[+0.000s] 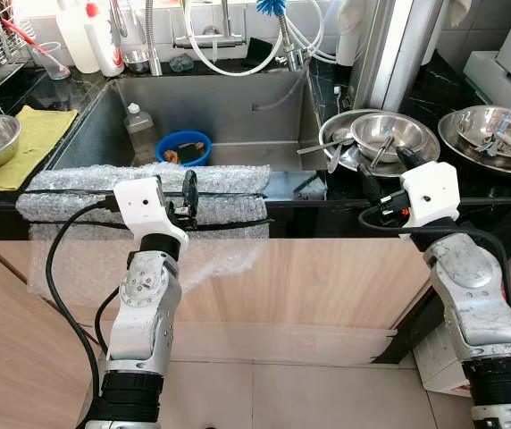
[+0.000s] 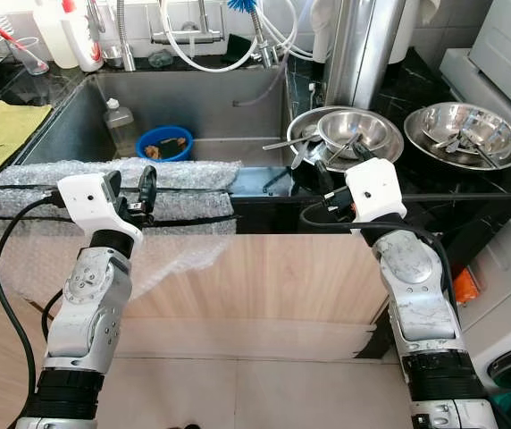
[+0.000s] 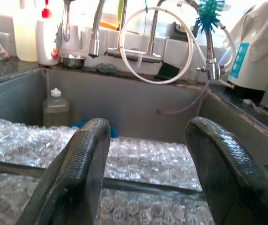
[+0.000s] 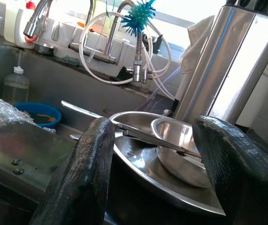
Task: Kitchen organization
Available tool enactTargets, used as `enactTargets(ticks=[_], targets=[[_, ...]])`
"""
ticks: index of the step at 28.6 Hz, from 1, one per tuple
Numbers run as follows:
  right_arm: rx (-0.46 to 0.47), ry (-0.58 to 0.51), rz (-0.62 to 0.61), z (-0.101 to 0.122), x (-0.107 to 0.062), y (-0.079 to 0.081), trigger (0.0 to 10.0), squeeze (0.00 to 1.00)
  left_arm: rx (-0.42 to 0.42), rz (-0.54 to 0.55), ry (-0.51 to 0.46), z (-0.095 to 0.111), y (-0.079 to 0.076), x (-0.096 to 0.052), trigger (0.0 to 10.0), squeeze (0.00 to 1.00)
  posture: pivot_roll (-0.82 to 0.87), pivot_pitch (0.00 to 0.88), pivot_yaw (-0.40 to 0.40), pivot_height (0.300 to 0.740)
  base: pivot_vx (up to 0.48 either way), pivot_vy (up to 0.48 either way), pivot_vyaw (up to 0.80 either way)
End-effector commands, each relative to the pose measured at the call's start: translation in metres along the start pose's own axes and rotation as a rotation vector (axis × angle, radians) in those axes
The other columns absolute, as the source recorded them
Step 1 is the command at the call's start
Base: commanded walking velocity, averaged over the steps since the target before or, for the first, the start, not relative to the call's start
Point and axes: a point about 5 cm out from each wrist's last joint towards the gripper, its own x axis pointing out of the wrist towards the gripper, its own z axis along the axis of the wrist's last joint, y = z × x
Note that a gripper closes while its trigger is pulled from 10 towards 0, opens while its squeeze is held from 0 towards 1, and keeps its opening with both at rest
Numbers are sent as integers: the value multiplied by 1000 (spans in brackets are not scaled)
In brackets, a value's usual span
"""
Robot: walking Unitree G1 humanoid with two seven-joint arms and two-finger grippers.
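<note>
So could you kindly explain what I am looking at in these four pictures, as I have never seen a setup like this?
This is a humanoid robot at a kitchen counter. Two pictures come from cameras in its head, looking down; the other two look along each arm's fingers. The left gripper, open, hovers over clear bubble wrap draped on the front edge of the steel sink, which holds a blue plastic bowl and a clear bottle. The right gripper, open too, faces stacked shiny steel bowls with utensils on the black counter. Neither holds anything.
</note>
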Motion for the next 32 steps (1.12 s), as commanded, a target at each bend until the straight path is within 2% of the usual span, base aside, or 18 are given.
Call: enactTargets(ticks=[1, 2, 3, 5, 32], targets=[[-9, -16, 8, 4, 4, 0, 7922, 0, -2, -12, -9, 4, -2, 0, 10000, 0, -18, 110, 68, 740, 0, 0, 0], [-11, -16, 10, 4, 4, 0, 3216, 0, -2, -11, -9, 4, -2, 0, 10000, 0, -18, 110, 69, 740, 0, 0, 0], [-12, -17, 10, 4, 4, 0, 275, 0, -2, -11, -10, 4, -2, 0, 10000, 0, -18, 109, 68, 740, 0, 0, 0], [-14, -19, 9, 3, 5, 0, 0, 0, -1, -10, -10, 4, -2, 0, 10000, 0, -17, 108, 68, 740, 0, 0, 0], [10, -12, 10, -1, 5, 4, 0, 0, 4, -12, -6, 4, -2, 0, 10000, 0, -15, 107, 67, 740, 0, 0, 0]])
